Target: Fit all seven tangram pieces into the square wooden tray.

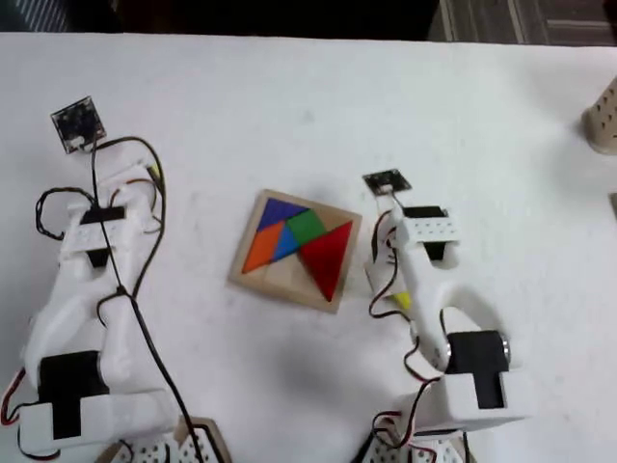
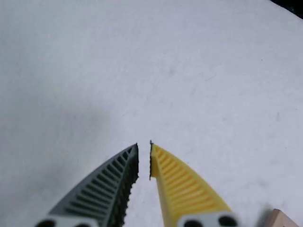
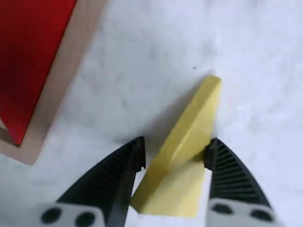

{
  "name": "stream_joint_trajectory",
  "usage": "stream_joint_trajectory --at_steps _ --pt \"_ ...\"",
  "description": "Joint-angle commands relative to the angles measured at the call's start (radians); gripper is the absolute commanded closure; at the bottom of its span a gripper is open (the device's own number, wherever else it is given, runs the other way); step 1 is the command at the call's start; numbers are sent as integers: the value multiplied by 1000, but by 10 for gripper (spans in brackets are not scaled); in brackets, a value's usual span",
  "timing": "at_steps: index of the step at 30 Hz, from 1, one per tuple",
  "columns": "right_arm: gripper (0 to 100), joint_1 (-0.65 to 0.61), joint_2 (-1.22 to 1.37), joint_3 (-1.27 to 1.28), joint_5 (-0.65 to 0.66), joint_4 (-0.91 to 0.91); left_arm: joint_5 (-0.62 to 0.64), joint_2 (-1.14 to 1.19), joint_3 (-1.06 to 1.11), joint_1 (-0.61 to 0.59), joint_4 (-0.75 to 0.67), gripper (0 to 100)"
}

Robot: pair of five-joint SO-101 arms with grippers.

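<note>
Right fingers [image 3: 113, 179] pinching tilted yellow piece [image 3: 189, 137], wooden tray [image 3: 57, 94] just beside

Left arm [image 1: 69, 307] and right arm [image 1: 424, 278]: white moulded shells, black motor blocks at the joints, thin black and red wires looping loose alongside. Left hand [image 2: 144, 158] has one grey finger [image 2: 109, 185] and one yellow finger [image 2: 183, 189], both ribbed, with toothed inner edges. Right hand [image 3: 175, 151] has two black ribbed fingers [image 3: 110, 179].

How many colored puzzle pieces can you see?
6: purple, green, orange, blue and red in the tray, yellow in the right gripper beside it. More may be hidden.
</note>
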Motion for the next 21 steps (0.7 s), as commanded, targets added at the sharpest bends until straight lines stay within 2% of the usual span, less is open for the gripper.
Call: stream_joint_trajectory --at_steps 1,8,12,14,21 --pt "849 33 5 -11 12 35 -14 -13 -5 -7 5 921" --pt "860 91 7 -28 12 36 -14 -13 0 -7 5 921" --pt "981 113 1 -46 12 39 -14 -13 0 -7 5 921" --pt "972 124 -1 -46 12 45 -14 -13 0 -7 5 921" --pt "981 74 -2 -249 11 275 -14 -13 -2 -7 3 921"
